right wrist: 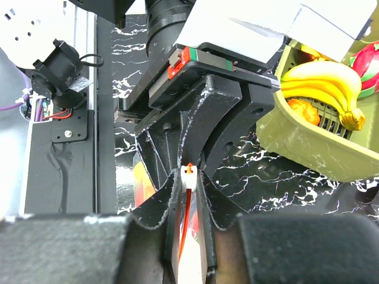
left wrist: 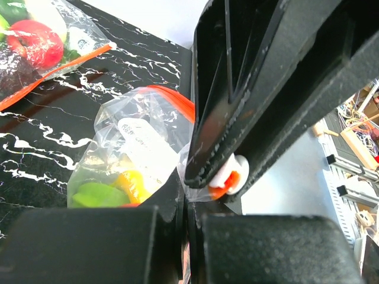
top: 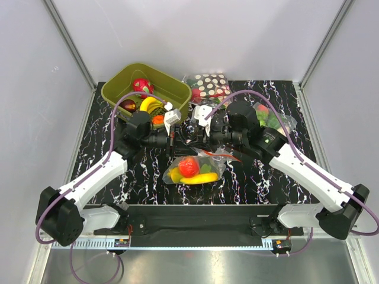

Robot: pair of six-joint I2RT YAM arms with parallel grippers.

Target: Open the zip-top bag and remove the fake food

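The zip-top bag [top: 204, 163] hangs at the table's centre, its top corner lifted between both grippers. Through the clear plastic show the fake food pieces: a red fruit [top: 188, 166], a yellow banana [top: 201, 178], and in the left wrist view a green piece [left wrist: 98, 194] and a yellow piece [left wrist: 133, 180]. My left gripper [left wrist: 186, 198] is shut on the bag's clear edge just beside the zip strip. Facing it, my right gripper [right wrist: 188, 183] is closed on the white zip slider [right wrist: 188, 176], with the orange strip running down between its fingers. In the top view the two grippers [top: 177, 141] [top: 196, 139] meet tip to tip.
An olive-green bin [top: 115, 89] at the back left holds bananas [right wrist: 323, 83] and other toys. A polka-dot bag [top: 207, 84] lies behind the grippers. Another clear bag of vegetables [top: 273, 118] lies at the right. White walls enclose the black marbled mat [top: 148, 177].
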